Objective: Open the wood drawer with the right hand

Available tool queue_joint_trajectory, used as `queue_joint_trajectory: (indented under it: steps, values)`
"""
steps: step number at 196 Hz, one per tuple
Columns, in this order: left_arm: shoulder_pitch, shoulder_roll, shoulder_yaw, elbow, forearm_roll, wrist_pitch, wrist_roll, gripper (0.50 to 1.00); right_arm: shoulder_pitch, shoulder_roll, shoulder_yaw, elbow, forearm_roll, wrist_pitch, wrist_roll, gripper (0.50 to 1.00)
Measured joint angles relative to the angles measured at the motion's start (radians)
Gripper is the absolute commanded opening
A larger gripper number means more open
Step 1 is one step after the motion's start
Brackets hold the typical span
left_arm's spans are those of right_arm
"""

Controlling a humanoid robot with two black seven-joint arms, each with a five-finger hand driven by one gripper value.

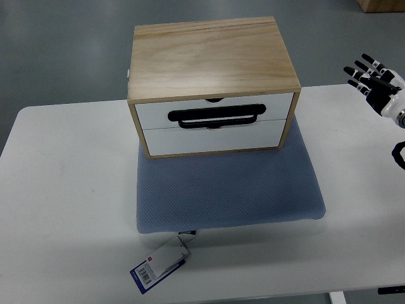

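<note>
Tag (158, 266) nearest; drawer (215, 116) shut — right hand (378, 85) (fingers (362, 66) spread) well apart

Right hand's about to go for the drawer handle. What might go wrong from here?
1. The box sits on a soft blue cushion, unclamped; pulling the black handle may drag or tip the whole box.
2. The right hand is far off to the box's right, fingers spread; coming in sideways, it may hit the wooden side before reaching the handle.

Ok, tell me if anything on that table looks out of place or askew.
Mostly tidy. The wood drawer box sits slightly rotated on the blue mat, both drawers shut. A retail tag still dangles from the mat's front edge. The right robot hand hovers open, off to the side.
</note>
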Motion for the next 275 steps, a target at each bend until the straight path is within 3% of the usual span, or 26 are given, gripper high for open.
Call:
queue_joint_trajectory:
  steps: [41,100,129,174,221,275]
  values:
    - [0.0,0.0,0.0,0.0,0.0,0.0,0.0,1.0,0.027,-0.088,-0.099,0.001,0.151,0.0,0.007,0.93]
    - [0.0,0.0,0.0,0.0,0.0,0.0,0.0,1.0,0.234,-0.366,-0.622,0.042,0.554,0.03,0.168,0.93]
    - [0.0,0.0,0.0,0.0,0.0,0.0,0.0,1.0,0.366,-0.451,-0.786,0.108,0.575,0.121,0.216,0.93]
    - [0.0,0.0,0.0,0.0,0.0,0.0,0.0,1.0,0.568,-0.553,-0.944,0.242,0.54,0.272,0.213,0.93]
    - [0.0,0.0,0.0,0.0,0.0,0.0,0.0,1.0,0.854,-0.575,-1.179,0.38,0.421,0.398,0.206,0.93]
    - [0.0,0.0,0.0,0.0,0.0,0.0,0.0,1.0,1.131,-0.542,-1.453,0.528,0.321,0.457,0.141,0.93]
